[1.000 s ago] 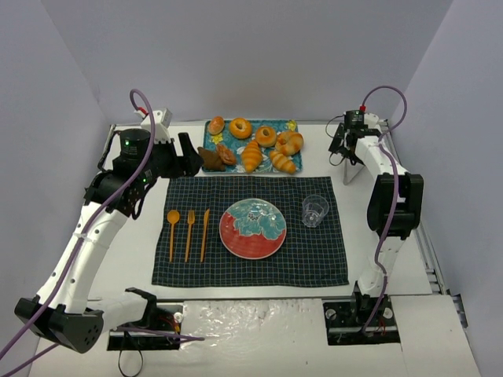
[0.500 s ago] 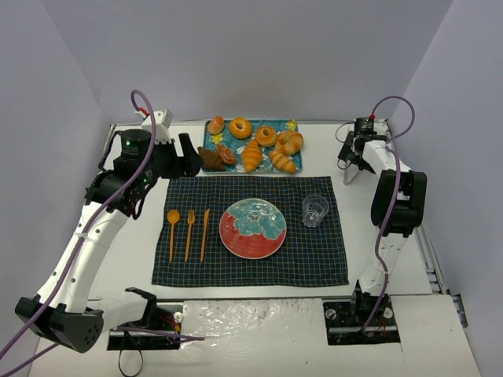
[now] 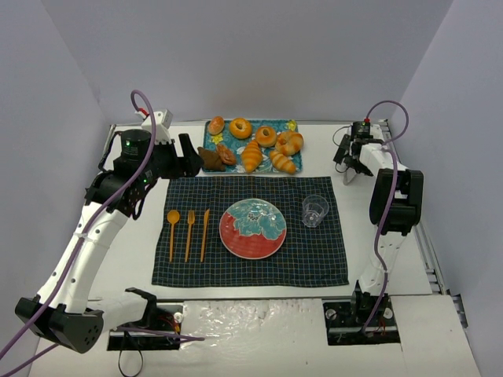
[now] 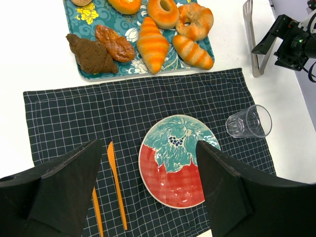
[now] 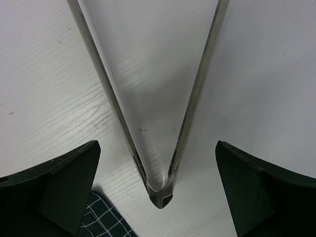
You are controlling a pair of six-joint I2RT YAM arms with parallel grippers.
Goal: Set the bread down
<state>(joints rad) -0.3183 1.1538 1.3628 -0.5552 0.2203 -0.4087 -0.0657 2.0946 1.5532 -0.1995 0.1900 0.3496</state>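
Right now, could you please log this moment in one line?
left gripper open | right gripper open over tongs | bread on tray

Golden-orange croissant (image 4: pixel 153 44), ridged, fat in the middle with pointy tapered ends. Lying flat on the teal tray (image 4: pixel 79 24), about mid-width, pointing near-to-far with a slight tilt, lower tip almost at the tray's near edge. Looks whole, pretty glossy.

The tongs (image 5: pixel 160 197) run past the top edge.
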